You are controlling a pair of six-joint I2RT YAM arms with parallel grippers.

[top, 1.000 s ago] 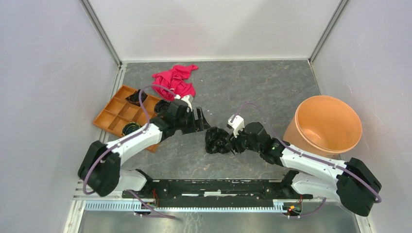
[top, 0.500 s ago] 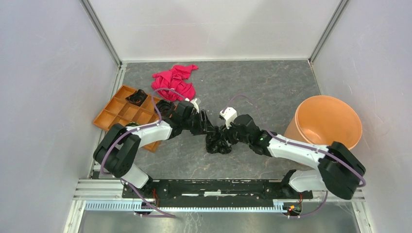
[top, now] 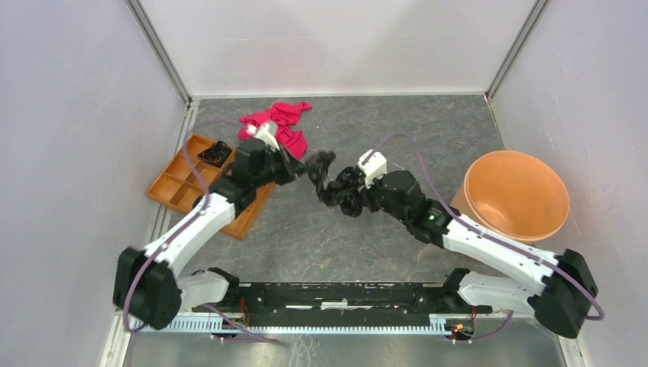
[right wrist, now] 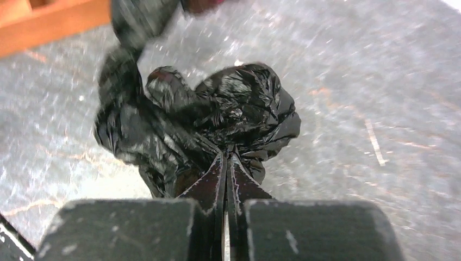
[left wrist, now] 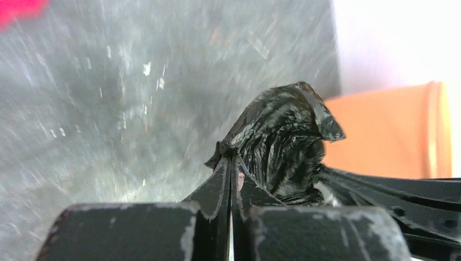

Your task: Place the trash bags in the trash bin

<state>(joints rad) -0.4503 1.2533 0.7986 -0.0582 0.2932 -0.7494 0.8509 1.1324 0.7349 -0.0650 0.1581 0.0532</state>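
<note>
**Both ends being pinched**

The trash bin [top: 527, 191] is sitting at the far right, well apart from the trash bag [top: 341, 187], which is stretching between your arms at the middle of the table [top: 306, 237]. Your left gripper [top: 306, 170] is pinching its left tip. Your right gripper [top: 359, 202] is pinching the crumpled wad.

Black trash bag [top: 341, 188], terracotta-orange trash bin [top: 489, 182], pink-red cloth [top: 288, 115], orange tray [top: 173, 183], grey-veined table [top: 428, 130].

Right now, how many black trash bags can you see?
1. One crumpled bag is pinched mid-table between the left fingers and right fingers; a dark coiled cable sits in the orange tray. The left arm covers part of the tray, so more may be hidden.
</note>
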